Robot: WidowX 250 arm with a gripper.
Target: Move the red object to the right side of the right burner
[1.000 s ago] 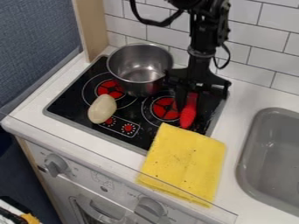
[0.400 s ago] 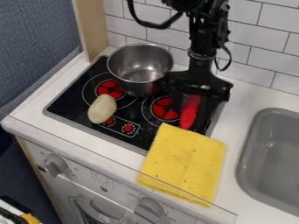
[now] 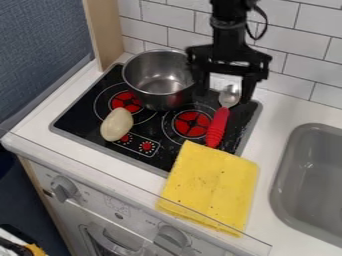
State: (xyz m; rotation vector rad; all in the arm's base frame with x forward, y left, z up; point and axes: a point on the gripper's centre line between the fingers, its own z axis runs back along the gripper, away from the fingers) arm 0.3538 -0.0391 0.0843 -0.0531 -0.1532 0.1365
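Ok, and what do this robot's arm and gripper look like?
The arm is all black, with a thin black cable looping out beside it. The gripper is black too: a wide crossbar carrying two blocky, straight fingers.

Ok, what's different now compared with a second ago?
The pincer has risen from the red-handled spoon and hangs open, clear of it; the spoon's metal bowl has come into sight. The handle lies about where it was. Pot, cream-coloured oval thing and yellow cloth stayed put.
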